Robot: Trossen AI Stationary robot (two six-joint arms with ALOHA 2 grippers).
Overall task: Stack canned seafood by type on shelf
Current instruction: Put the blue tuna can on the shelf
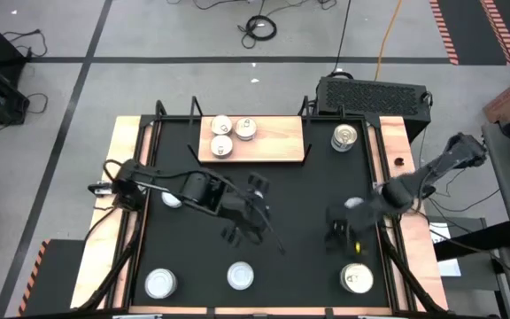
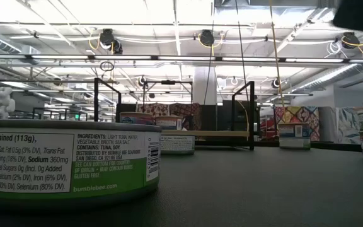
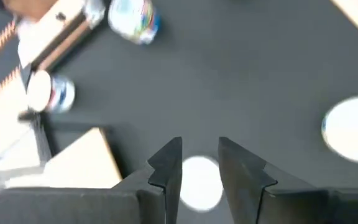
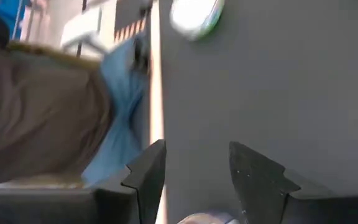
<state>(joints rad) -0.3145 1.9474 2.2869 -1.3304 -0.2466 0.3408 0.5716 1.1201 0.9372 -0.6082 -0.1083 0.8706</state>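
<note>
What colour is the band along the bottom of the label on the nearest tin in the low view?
Green, with pale lettering, on the nearest tin; clearest in the low view.

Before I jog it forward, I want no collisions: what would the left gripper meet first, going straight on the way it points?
Probably the white-topped round metal tin seen between the left gripper's open dark fingers; it lies on the black tabletop. How far below it lies is unclear.
</note>
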